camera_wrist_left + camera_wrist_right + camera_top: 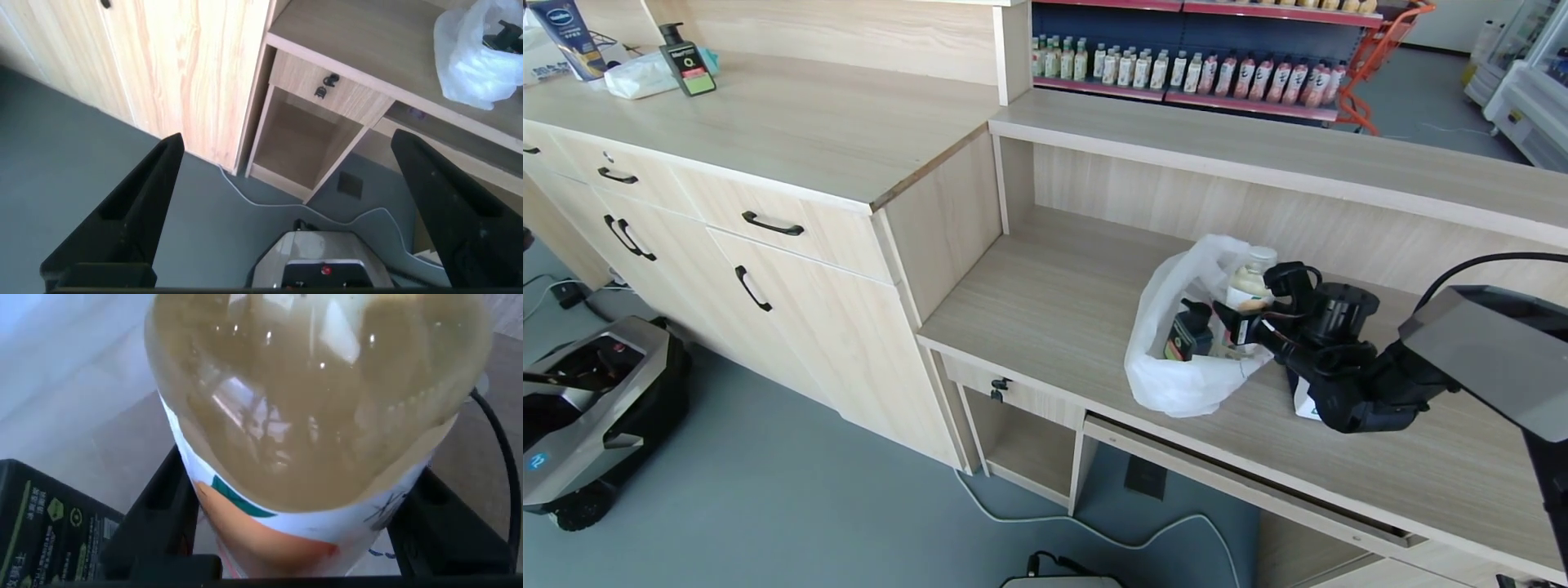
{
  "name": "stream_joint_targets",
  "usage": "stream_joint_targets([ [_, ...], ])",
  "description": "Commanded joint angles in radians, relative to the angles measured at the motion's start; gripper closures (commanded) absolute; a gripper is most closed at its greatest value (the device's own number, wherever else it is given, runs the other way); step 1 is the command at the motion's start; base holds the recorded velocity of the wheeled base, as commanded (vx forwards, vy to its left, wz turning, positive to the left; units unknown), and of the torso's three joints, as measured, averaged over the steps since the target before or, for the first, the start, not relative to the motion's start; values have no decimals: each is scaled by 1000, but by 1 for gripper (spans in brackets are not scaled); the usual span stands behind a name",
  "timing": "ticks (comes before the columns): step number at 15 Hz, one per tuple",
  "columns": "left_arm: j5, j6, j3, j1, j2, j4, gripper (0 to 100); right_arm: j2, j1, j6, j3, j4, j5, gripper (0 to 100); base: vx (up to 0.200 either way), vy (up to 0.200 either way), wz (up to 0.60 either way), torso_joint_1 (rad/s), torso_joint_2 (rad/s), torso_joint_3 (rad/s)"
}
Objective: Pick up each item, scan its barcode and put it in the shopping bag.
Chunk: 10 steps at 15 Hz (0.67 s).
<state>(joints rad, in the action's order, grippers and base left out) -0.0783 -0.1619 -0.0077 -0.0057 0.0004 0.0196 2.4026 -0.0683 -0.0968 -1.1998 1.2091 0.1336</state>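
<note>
Bottle (1248, 286) sits clamped in my right hand (1245, 323), at the mouth of the bag (1176, 384) on the desk (1054, 310). I'd lower it upright beside the dark pump bottle (1188, 333) inside, then let go.

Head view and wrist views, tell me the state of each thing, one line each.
shopping bag: open, standing on the counter.
drink bottle: capped, upright, gripped at bag's mouth.
dark pump bottle: upright inside the bag.
right gripper: shut on drink bottle.
left gripper: open, empty.
cabinet drawers: shut.
</note>
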Motion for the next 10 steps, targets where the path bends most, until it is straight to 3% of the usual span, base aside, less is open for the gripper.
stream_joint_targets([
  [1, 0, -1, 0, 0, 0, 0, 0, 10, 2, -15, -1, 10, 23, 100, 0, 0, 0, 0, 0, 0],
  [10, 0, -1, 0, 0, 0, 0, 0, 47, 7, -58, -37, 30, 61, 100, 0, 0, 0, 0, 0, 0],
])
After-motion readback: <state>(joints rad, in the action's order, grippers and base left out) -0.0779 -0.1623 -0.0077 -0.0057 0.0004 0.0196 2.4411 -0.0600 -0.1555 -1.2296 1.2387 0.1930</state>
